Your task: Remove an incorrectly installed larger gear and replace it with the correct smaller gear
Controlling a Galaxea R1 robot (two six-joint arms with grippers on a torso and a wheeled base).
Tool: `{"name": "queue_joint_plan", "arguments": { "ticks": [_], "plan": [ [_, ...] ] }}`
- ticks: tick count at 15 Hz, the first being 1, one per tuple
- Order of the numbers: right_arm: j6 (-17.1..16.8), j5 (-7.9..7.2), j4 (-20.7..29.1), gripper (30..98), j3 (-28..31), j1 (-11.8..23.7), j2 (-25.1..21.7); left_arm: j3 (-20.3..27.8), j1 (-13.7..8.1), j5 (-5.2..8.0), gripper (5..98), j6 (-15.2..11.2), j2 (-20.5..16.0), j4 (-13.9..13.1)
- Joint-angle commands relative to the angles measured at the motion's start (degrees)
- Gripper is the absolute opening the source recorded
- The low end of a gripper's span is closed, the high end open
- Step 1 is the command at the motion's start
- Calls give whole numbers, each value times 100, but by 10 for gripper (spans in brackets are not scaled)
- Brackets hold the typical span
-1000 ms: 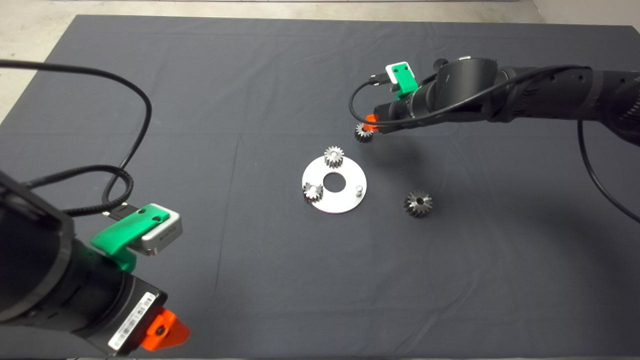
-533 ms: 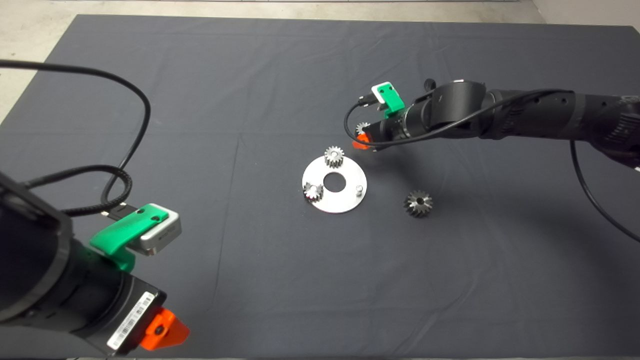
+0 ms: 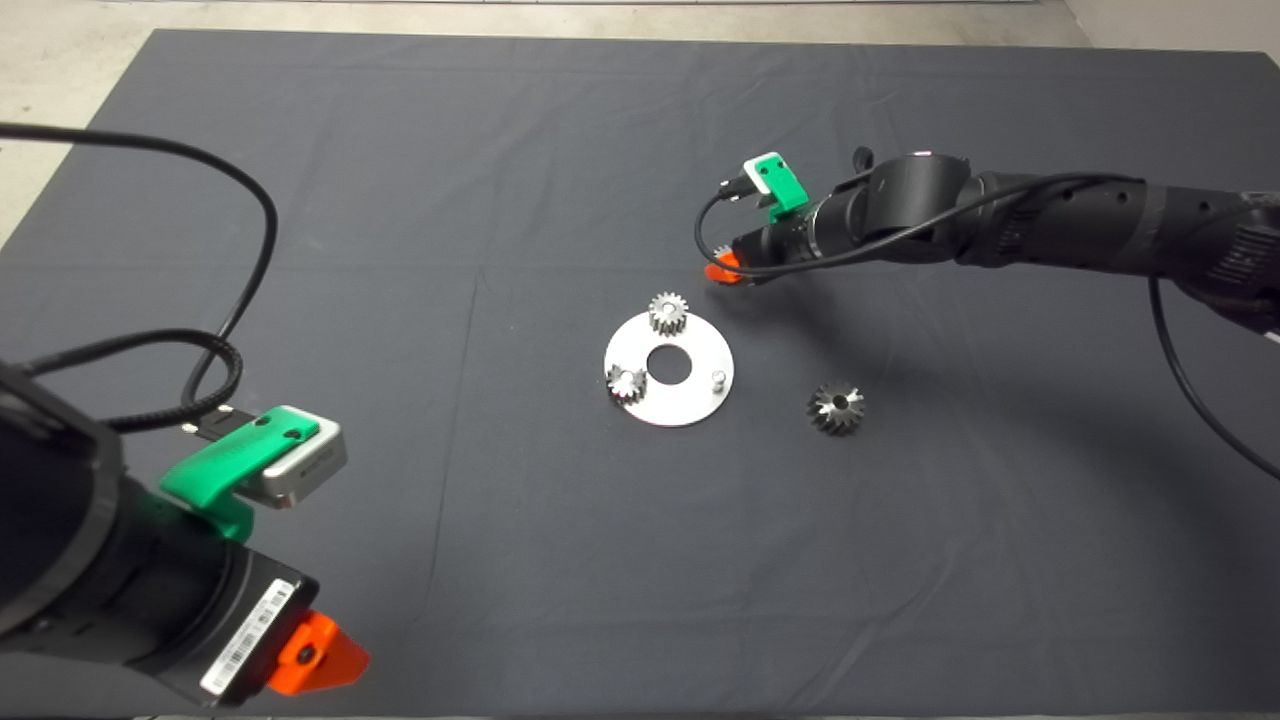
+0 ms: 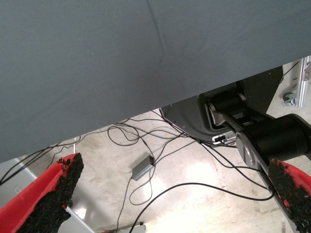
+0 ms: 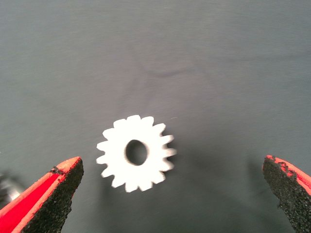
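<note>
Only one label shows for me: a white barcode sticker [image 3: 243, 640] on my left gripper [image 3: 320, 660], its print unreadable; that gripper waits at seven o'clock, fingers spread, holding nothing. At centre sits the round steel plate [image 3: 690, 400], two small gears mounted. My right gripper [image 5: 170, 194] hovers at one o'clock, fingers wide, straddling the small grey straight-toothed smaller gear [image 5: 136, 152] lying flat, untouched. The flared dark-flanked larger gear [image 3: 836, 407] lies at three o'clock.
</note>
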Motion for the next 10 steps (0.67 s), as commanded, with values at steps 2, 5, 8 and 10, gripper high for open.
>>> {"name": "queue_joint_plan", "arguments": {
  "ticks": [2,5,8,10],
  "plan": [
    [-15,546,-44,978,-251,105,75,64,-67,5,977,-8,-32,-59],
    [-24,546,-44,978,-225,105,83,64,-67,5,977,-8,-32,-59],
    [-49,546,-44,978,-216,105,92,64,-67,5,977,-8,-41,-59],
    [-231,546,-44,978,-216,105,103,64,-67,5,977,-8,-68,-59]
  ]
}}
